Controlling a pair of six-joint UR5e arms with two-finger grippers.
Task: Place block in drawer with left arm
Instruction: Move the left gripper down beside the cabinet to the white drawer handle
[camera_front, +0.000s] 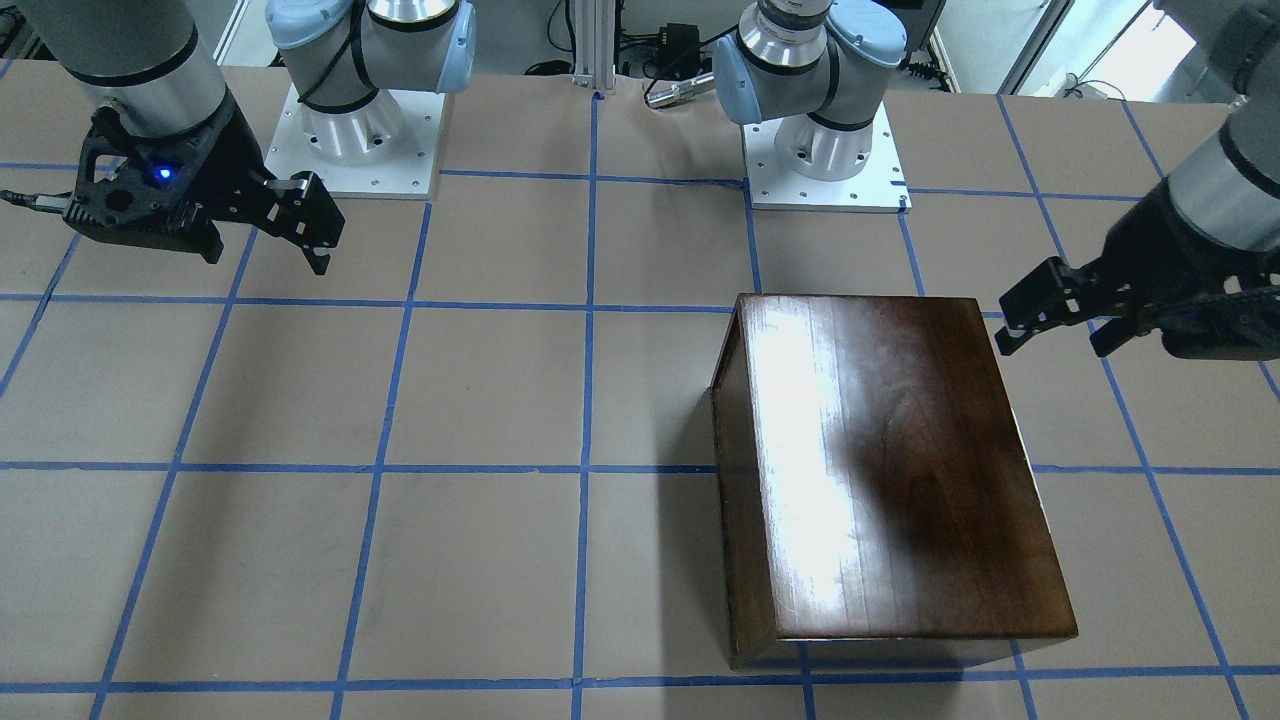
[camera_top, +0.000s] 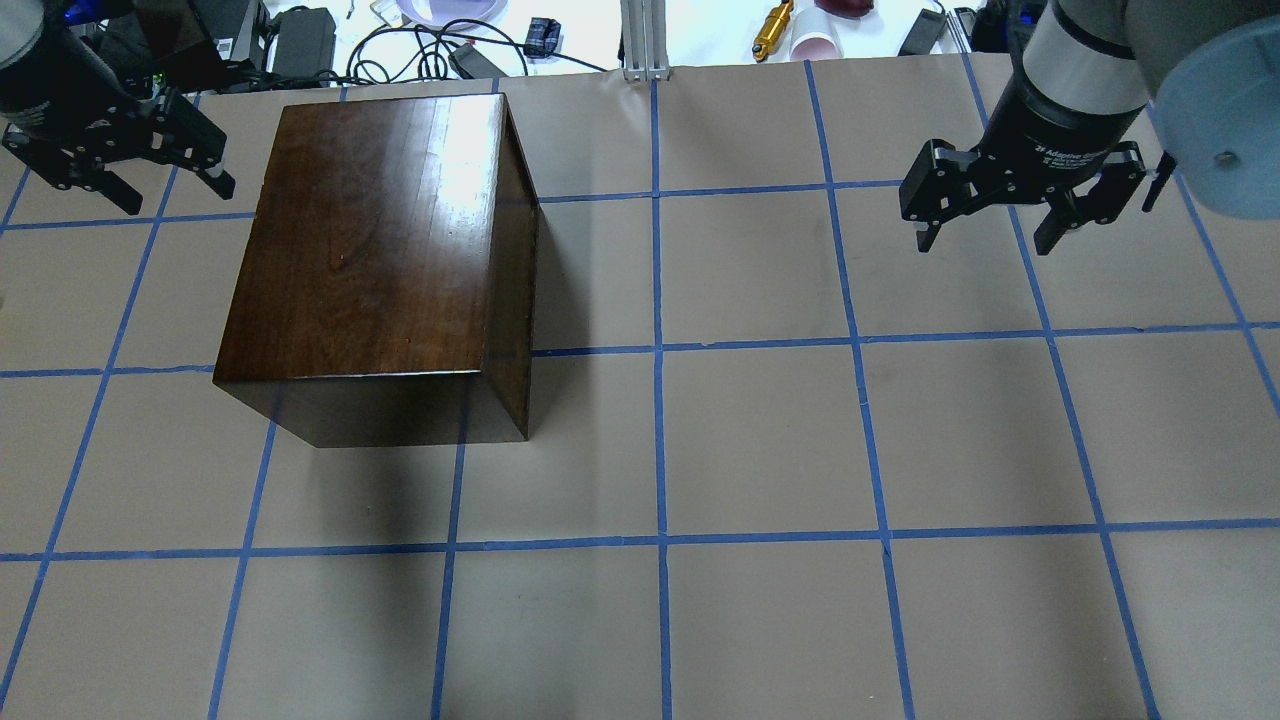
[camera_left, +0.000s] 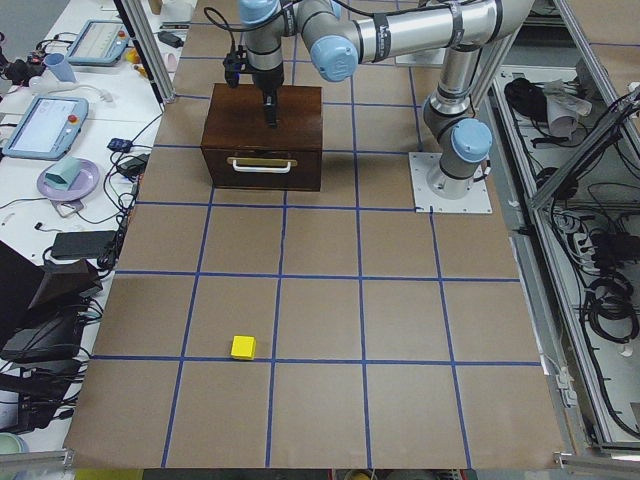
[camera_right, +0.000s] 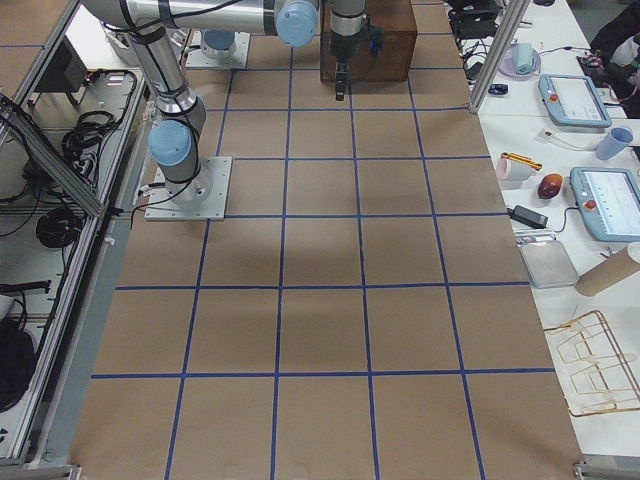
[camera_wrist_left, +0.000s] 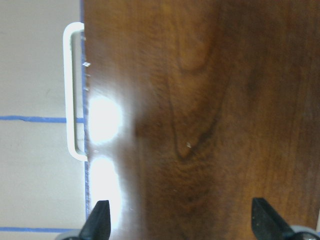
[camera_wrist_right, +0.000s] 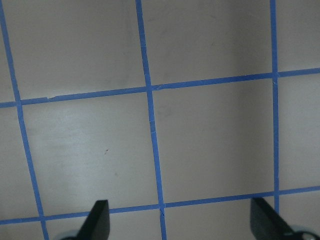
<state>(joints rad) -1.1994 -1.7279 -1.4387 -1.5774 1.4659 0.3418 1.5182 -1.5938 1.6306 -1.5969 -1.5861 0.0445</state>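
Observation:
The yellow block (camera_left: 243, 347) shows only in the exterior left view, lying on the table far from the box, toward the table's left end. The dark-brown wooden box (camera_top: 370, 260) has its drawer (camera_left: 262, 170) slid shut, with the pale handle (camera_wrist_left: 72, 90) on the front panel. My left gripper (camera_top: 178, 195) is open and empty, hovering above the box top near the handle edge. It also shows in the front-facing view (camera_front: 1052, 345) and the left wrist view (camera_wrist_left: 182, 220). My right gripper (camera_top: 985, 245) is open and empty above bare table.
The table (camera_top: 760, 440) is brown paper with a blue tape grid. The arm bases (camera_front: 825, 150) stand at the robot's side. Cables, cups and tablets (camera_left: 50, 120) lie on a side bench beyond the table's edge.

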